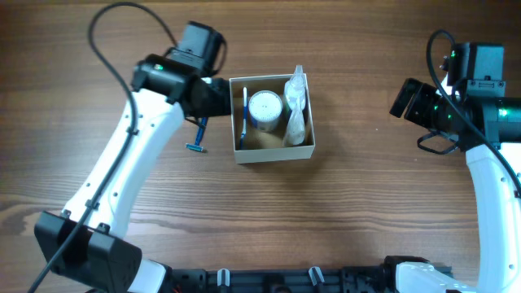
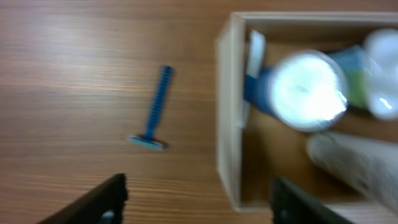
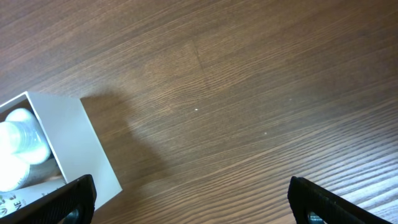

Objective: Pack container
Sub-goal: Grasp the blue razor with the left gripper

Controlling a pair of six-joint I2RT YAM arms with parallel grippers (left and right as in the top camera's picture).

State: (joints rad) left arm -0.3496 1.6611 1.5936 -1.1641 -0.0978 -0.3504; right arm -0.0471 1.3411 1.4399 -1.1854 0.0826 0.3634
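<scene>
A brown bench point(image 1: 326, 212) of wood-grain finish fills every view. In the overhead view its grain is laid from 9 o'clock to 3 o'clock, with darker streaks among lighter bands. In the left wrist view a pale sheen of light is seen toward 10 o'clock. In the right wrist view the grain is slanted from 8 o'clock to 2 o'clock, a soft shadow point(image 3: 134, 134) is cast toward 9 o'clock, and tiny pale specks point(image 3: 196, 110) are scattered near the centre.
</scene>
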